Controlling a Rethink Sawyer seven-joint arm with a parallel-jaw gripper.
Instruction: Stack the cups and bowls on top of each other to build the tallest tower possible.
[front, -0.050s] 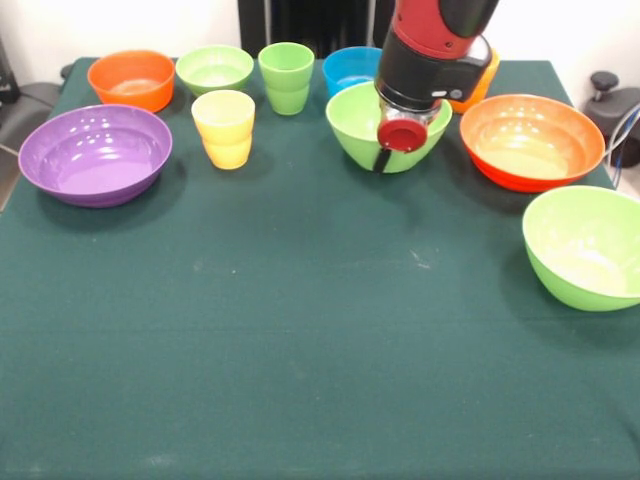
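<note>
arm: lowered at the far green bowl (390, 135)
gripper (385, 160): honestly can't tell its state
yellow cup (224, 128): right of purple bowl (96, 153)
orange-red bowl (531, 141): far right

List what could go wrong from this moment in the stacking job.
1. The red and black arm's gripper sits low at the large light green glossy plastic bowl; its fingers are hidden, so a grasp on the rim may slip or tip the bowl.
2. The small blue plastic bowl and an orange-yellow piece stand close behind the arm; a swing could knock them.
3. The large orange-red plastic bowl lies close beside, leaving little clearance.
</note>
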